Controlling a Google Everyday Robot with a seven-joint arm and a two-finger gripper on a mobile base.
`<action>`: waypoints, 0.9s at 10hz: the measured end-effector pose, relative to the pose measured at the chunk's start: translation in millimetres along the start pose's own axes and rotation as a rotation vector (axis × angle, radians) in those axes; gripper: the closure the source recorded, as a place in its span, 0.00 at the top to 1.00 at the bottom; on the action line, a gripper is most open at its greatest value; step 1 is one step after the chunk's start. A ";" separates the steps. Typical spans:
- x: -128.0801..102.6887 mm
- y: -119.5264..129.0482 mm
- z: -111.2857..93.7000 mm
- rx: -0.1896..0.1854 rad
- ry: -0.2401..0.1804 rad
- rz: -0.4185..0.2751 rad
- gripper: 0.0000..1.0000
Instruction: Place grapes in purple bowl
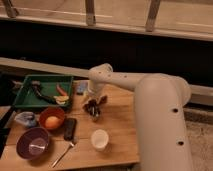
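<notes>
The grapes (90, 106), a dark reddish bunch, lie on the wooden table (117, 125) just right of the green tray. My gripper (95, 100) hangs down from the white arm right over them and hides part of the bunch. A small metal cup (95, 117) stands just in front of the grapes. The purple bowl (32, 143) sits at the table's front left corner, with nothing in it that I can see, well away from the gripper.
An orange bowl (52, 118) holding an orange round fruit (51, 121) stands behind the purple bowl. A white cup (99, 139), a black object (70, 128) and a utensil (63, 153) lie near the front. The green tray (26, 100) holds several items. A blue object (82, 88) lies behind the gripper.
</notes>
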 end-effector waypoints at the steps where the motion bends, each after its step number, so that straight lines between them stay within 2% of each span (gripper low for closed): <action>1: -0.4 -0.9 -1.5 0.001 -0.003 -0.001 0.63; 3: -0.4 -6.8 -5.4 0.007 -0.004 0.003 0.59; 6: -0.9 -9.0 -6.1 0.011 -0.007 0.003 0.28; 7: -0.5 -8.7 -6.0 0.010 -0.005 0.004 0.21; 8: 0.1 -8.2 -5.5 0.010 -0.003 0.003 0.08; 9: 0.5 -11.0 -5.0 0.031 -0.001 -0.002 0.02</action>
